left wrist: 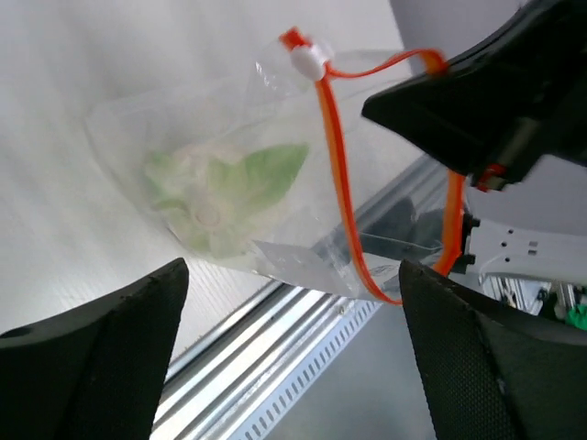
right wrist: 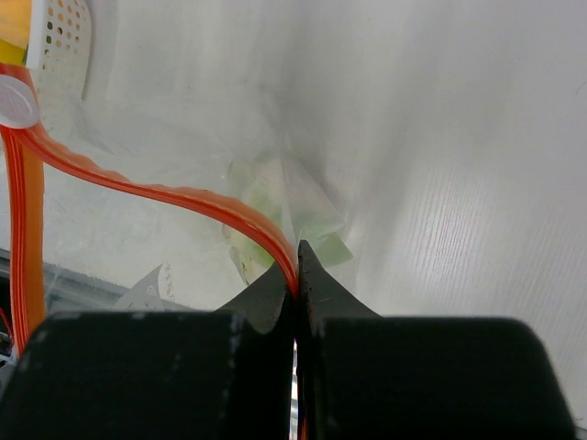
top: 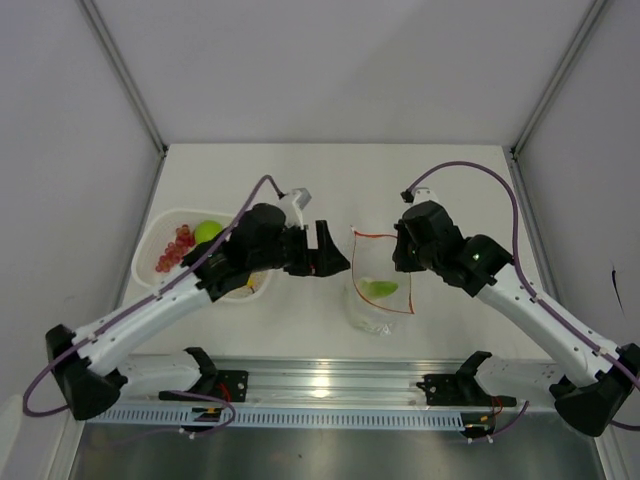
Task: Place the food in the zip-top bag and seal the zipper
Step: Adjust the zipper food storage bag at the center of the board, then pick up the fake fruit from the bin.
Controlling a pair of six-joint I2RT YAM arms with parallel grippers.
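The clear zip-top bag (top: 378, 295) lies at mid-table with a green and pale whitish food piece (top: 380, 288) inside. Its red-orange zipper (left wrist: 335, 156) runs round the open mouth, with a white slider (left wrist: 307, 60) at one end. My right gripper (top: 404, 262) is shut on the zipper strip (right wrist: 229, 215), pinching it between its fingertips (right wrist: 295, 275). My left gripper (top: 335, 255) is open and empty, just left of the bag's mouth; its jaws stand wide apart in the left wrist view (left wrist: 289, 357). Red grapes (top: 175, 250) and a green apple (top: 208, 232) lie in the basket.
A white perforated basket (top: 145, 262) stands at the left, under my left arm. A metal rail (top: 320, 385) runs along the table's near edge. Grey walls close in the left, right and back.
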